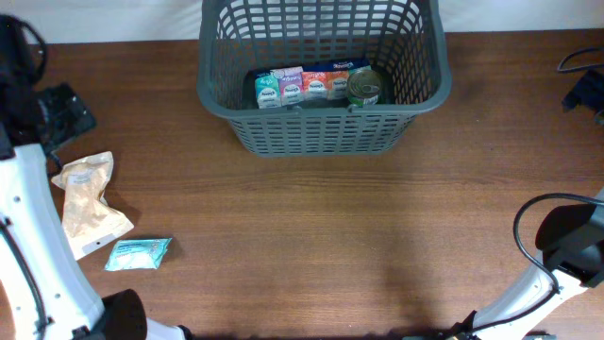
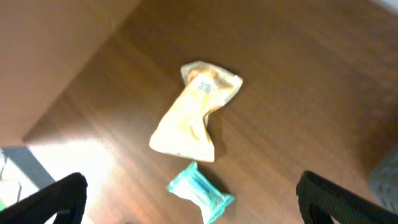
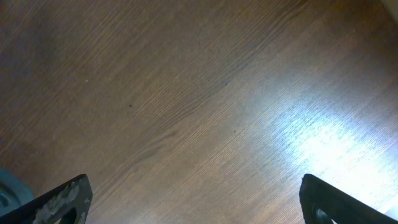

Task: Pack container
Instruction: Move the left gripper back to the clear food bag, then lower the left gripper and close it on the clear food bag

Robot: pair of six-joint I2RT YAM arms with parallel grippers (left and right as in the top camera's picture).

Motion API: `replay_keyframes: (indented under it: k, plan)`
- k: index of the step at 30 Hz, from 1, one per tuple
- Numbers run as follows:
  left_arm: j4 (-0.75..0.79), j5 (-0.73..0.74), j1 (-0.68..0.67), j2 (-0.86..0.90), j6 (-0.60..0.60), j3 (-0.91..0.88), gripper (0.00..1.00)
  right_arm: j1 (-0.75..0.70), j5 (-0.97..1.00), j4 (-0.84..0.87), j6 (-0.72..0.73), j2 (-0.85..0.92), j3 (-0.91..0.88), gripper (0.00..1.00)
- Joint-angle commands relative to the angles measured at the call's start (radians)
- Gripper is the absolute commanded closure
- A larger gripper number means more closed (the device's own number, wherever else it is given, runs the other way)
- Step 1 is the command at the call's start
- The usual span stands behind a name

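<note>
Though roomy, container (image 1: 321, 132) with cartons (image 1: 302, 87); can (image 1: 364, 87)

The setting is presenting as a robotics lab bench. A white left arm (image 1: 33, 246) and right arm (image 1: 524, 293) with an exposed cable (image 1: 519, 222) are standing at a wood-grain table (image 1: 311, 236) before a plain white backdrop (image 1: 113, 17). Sample grocery packs (image 1: 302, 87) are sitting in the container (image 1: 321, 137).

Brown wooden worktop (image 1: 340, 236) with three things on it.
Container (image 1: 321, 134) stands near the far edge; tan pouch (image 1: 90, 194) and teal packet (image 1: 138, 253) lie left.
</note>
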Motion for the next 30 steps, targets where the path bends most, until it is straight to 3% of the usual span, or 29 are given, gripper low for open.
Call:
replay_keyframes:
  k: [1, 5, 8, 18, 26, 30]
  plan:
    - [0.098, 0.227, 0.097, 0.005, 0.144, -0.192, 0.00, -0.003, -0.002, 0.003, 0.012, -0.010, -0.005, 0.01]
    - [0.286, 0.412, 0.158, 0.005, 0.372, -0.414, 0.00, -0.003, -0.002, 0.003, 0.012, -0.010, -0.005, 0.01]
    - [0.381, 0.423, 0.186, 0.009, 0.455, -0.539, 0.00, -0.003, -0.002, 0.003, 0.012, -0.010, -0.005, 0.01]
    - [0.578, 0.354, 0.325, 0.028, 0.458, -0.705, 0.00, -0.003, -0.003, 0.003, 0.012, -0.010, -0.005, 0.01]
    - [0.586, 0.339, 0.355, 0.095, 0.454, -0.705, 0.00, -0.003, -0.003, 0.003, 0.012, -0.010, -0.005, 0.01]
    - [0.603, 0.335, 0.355, 0.168, 0.517, -0.705, 0.00, -0.003, -0.003, 0.003, 0.012, -0.010, -0.005, 0.01]
